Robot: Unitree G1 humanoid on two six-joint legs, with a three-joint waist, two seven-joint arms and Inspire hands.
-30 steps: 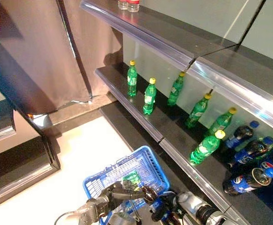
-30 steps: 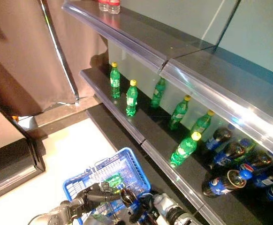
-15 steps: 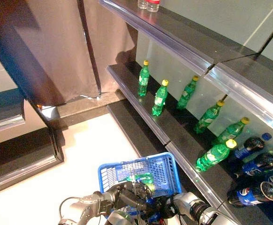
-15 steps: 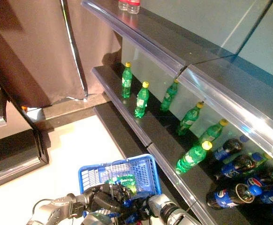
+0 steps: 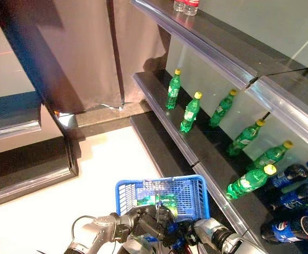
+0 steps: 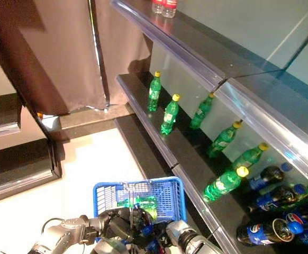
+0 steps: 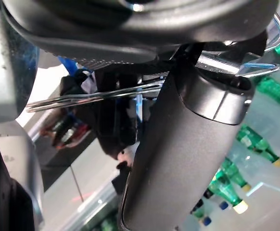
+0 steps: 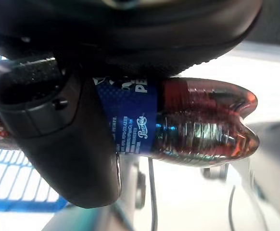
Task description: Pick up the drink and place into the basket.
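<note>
The blue basket [image 5: 191, 193] hangs raised in front of me, with a green drink [image 5: 156, 200] lying inside it. My left hand [image 5: 153, 226] is at the basket's near edge, shut on its thin wire handles [image 7: 96, 96]. My right hand [image 5: 181, 241] is just right of the left hand, at the basket's near side. It is shut on a dark cola bottle with a blue label [image 8: 178, 125], and its thumb [image 8: 68, 144] is curled across the bottle's middle. The bottle lies sideways in the hand.
Dark store shelves run along the right with green bottles [image 5: 190, 112], dark cola bottles [image 5: 289, 227] at the lower right and clear bottles [image 5: 186, 5] on the top shelf. A brown curtain [image 5: 74, 47] and a low dark ledge [image 5: 27, 169] stand at the left. Pale floor [image 5: 106, 169] lies between.
The whole picture has shifted, so the camera has moved. Both hands stay at the blue basket's near edge, the right one still holding the cola bottle.
</note>
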